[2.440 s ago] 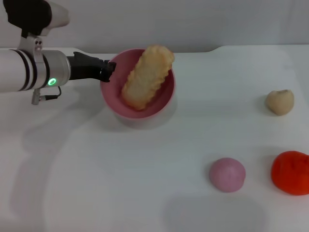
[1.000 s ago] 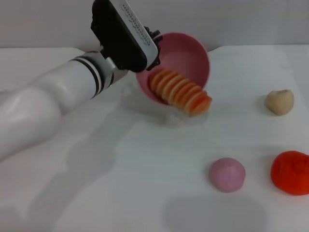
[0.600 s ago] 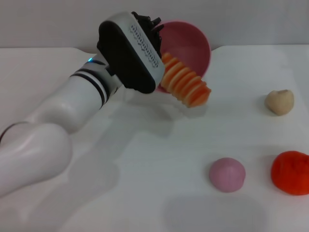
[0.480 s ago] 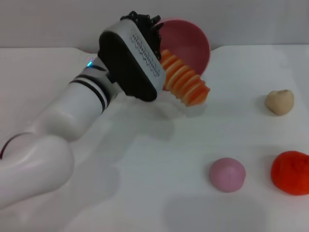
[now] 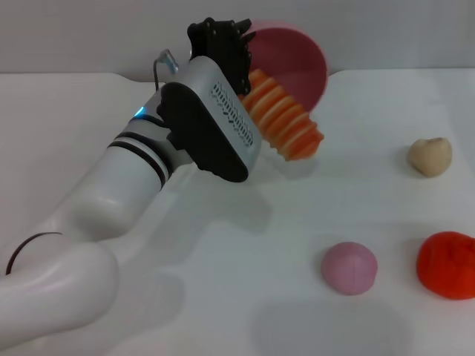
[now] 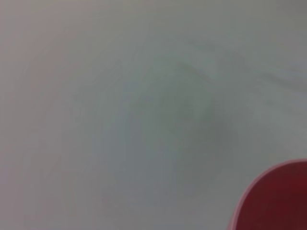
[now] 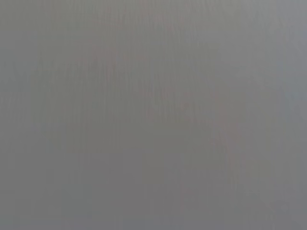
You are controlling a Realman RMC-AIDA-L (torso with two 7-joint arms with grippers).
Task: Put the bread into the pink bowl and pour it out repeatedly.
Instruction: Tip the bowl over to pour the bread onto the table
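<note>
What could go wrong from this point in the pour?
The left gripper holds the pink bowl by its rim, tipped steeply, so the bowl might slip or twist in the grip. The bread hangs half out with its low end near the table; it may wedge against the bowl rather than drop free, or tumble towards the beige bun.

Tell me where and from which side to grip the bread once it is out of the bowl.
Grip the bread across its narrow middle, probably from above, fingers on its two long sides. It is elongated and ridged, and its far end still sits in the tipped pink bowl held by the left gripper.
</note>
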